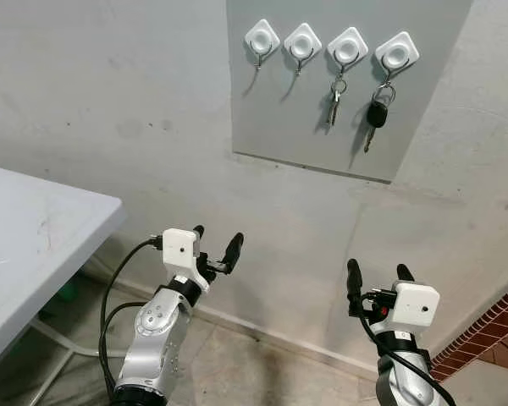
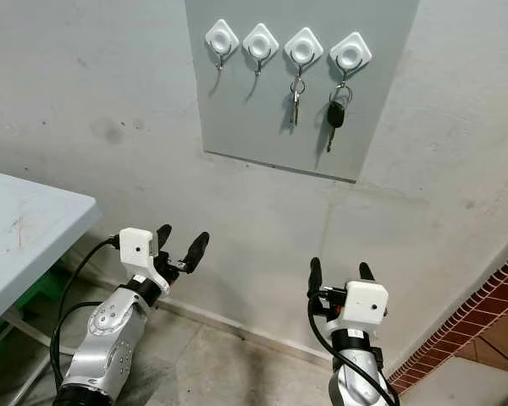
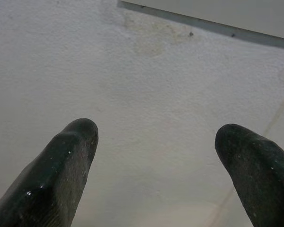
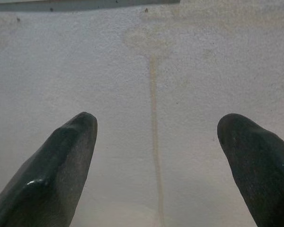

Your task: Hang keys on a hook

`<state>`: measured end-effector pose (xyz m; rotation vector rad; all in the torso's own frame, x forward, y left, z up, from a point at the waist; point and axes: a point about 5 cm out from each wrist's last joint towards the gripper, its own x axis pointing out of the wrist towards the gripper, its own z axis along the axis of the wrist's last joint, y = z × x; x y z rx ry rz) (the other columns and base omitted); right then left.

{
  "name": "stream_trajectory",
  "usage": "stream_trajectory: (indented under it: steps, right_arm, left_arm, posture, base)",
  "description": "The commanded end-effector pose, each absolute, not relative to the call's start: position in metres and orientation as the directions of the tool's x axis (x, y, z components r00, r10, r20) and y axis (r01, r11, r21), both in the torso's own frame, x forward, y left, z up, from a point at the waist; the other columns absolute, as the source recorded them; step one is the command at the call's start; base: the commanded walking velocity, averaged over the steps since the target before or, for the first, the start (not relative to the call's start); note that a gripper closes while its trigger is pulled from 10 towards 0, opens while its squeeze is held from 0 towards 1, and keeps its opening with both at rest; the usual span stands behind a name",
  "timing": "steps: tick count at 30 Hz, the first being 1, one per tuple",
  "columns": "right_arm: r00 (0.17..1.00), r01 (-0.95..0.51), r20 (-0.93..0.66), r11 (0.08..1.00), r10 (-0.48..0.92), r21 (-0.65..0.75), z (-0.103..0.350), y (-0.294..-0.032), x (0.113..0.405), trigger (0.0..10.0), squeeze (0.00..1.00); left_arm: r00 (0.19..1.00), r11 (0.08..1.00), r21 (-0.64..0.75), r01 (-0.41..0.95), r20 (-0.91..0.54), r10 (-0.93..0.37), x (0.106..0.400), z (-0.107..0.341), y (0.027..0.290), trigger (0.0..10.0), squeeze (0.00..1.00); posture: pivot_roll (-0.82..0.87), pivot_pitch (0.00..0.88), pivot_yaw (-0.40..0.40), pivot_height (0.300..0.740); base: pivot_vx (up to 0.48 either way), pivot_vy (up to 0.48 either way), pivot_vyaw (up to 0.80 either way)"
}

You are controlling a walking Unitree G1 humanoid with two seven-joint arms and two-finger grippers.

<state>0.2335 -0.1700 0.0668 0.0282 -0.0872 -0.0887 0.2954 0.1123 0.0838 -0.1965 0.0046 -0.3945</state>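
Where the pale rough wall [image 1: 152, 127] carries a grey panel [image 1: 279, 118], four white diamond-shaped hooks [image 1: 302, 41] sit in a row along its top. The third hook from the robot's left [image 1: 347, 47] holds a small silver key [image 1: 334, 101] on a ring, and the hook at the robot's far right [image 1: 396, 53] holds a black-headed car key [image 1: 374, 116] (its metal blade points down and slightly toward the robot's left). The two hooks on the robot's left side of the row hang bare. Both arms are raised in front of the wall, well below the panel. The left gripper [image 1: 215, 244] points up at the wall with its two black fingers spread wide and nothing between them; its wrist view shows bare plaster beyond the fingertips [image 3: 78, 137] and the panel's lower edge farther off. The right gripper [image 1: 378, 277] is likewise held wide apart and empty, its fingertips [image 4: 83, 127] aimed at the wall. A white table [image 1: 34, 237] stands at the robot's left, and a strip of red brick [image 1: 483, 338] shows low at the right.
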Motion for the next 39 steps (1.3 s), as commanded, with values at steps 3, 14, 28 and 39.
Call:
stream_trajectory:
  steps: [3,14,28,39]
  right_arm:
    - [0.993,0.077,0.092,0.997,-0.077,0.007,0.068,-0.167,0.232,10.0,0.0]
    - [0.997,0.067,0.051,0.997,-0.065,-0.037,0.061,-0.173,0.224,10.0,0.0]
    - [0.998,0.037,0.054,0.998,-0.034,-0.054,0.062,-0.167,0.231,10.0,0.0]
    - [0.998,0.03,0.059,0.997,-0.026,-0.067,0.064,-0.166,0.233,10.0,0.0]
  left_arm:
    - [0.912,0.9,-0.145,0.411,0.039,-0.409,0.292,0.08,0.11,10.0,0.0]
    - [0.926,0.915,-0.142,0.377,0.047,-0.374,0.28,0.073,0.115,10.0,0.0]
    - [0.936,0.926,-0.139,0.351,0.064,-0.345,0.283,0.077,0.116,10.0,0.0]
    - [0.933,0.924,-0.132,0.358,0.077,-0.351,0.289,0.082,0.115,10.0,0.0]
  posture:
    - [-0.11,0.0,0.029,0.714]
    - [-0.09,0.02,0.004,0.714]
    - [-0.06,0.022,-0.005,0.714]
    - [-0.06,0.024,-0.016,0.714]
  base:
    - [0.0,0.0,0.0]
    - [0.0,0.0,0.06]
    - [0.0,0.0,0.8]
    - [0.0,0.0,0.8]
